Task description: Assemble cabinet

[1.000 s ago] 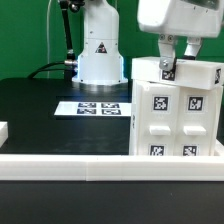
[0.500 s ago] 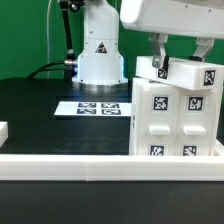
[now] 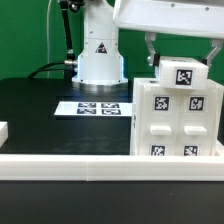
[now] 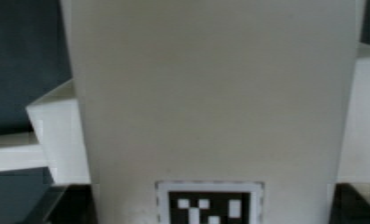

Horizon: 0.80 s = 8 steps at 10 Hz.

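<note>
Robotics lab: tagged marker board [image 3: 100, 108]

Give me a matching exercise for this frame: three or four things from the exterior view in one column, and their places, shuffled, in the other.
Things:
1. cabinet
2. marker board
3. gripper
4. robot base

Places:
A. flat on the black table, in front of the robot base
B. just above the cabinet's top piece
C. at the back, beyond the marker board
D. standing at the exterior view's right

Pairs: 1-D, 2-A, 3-B, 4-C
</note>
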Each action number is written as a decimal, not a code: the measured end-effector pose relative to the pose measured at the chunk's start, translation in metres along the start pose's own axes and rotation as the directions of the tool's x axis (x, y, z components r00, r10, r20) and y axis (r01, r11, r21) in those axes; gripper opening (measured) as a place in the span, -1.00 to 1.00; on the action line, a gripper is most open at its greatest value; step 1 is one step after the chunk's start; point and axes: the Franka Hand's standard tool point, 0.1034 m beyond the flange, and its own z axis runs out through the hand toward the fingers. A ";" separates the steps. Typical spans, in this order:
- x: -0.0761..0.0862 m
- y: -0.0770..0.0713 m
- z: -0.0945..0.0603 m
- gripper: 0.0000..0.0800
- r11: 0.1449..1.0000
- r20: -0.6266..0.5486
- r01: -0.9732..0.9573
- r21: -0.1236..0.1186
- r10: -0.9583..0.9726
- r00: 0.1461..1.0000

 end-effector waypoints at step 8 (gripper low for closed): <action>-0.003 -0.005 0.000 0.39 0.737 0.027 -0.675 0.011 0.675 0.737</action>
